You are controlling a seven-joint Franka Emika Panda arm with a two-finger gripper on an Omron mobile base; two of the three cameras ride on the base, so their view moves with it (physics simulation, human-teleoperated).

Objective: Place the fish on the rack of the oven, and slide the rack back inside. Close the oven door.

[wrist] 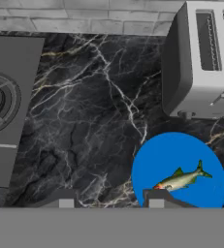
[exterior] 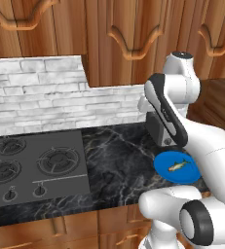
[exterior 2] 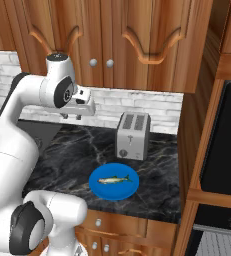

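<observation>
The small yellowish fish (exterior 2: 115, 179) lies on a blue plate (exterior 2: 99, 190) on the black marble counter, in front of the toaster. It also shows at the lower right of the hand view, fish (wrist: 181, 179) on plate (wrist: 157, 160). My gripper (exterior 2: 79, 116) hangs high above the counter, left of the toaster and of the plate. Its fingertips (wrist: 154, 198) stand apart with nothing between them, so the gripper (wrist: 109, 199) is open. The oven (exterior 2: 222, 220) is at the far right in the wooden cabinetry. A grey wire rack (exterior 2: 218, 246) shows below it. The oven door is out of view.
A silver toaster (exterior 2: 133, 135) stands behind the plate against the white brick wall. A gas stove (exterior: 33, 168) takes up the counter's left. Bare marble (exterior: 116, 160) lies between stove and plate. A black appliance front (exterior 2: 229, 140) sits above the oven. Wooden cabinets hang overhead.
</observation>
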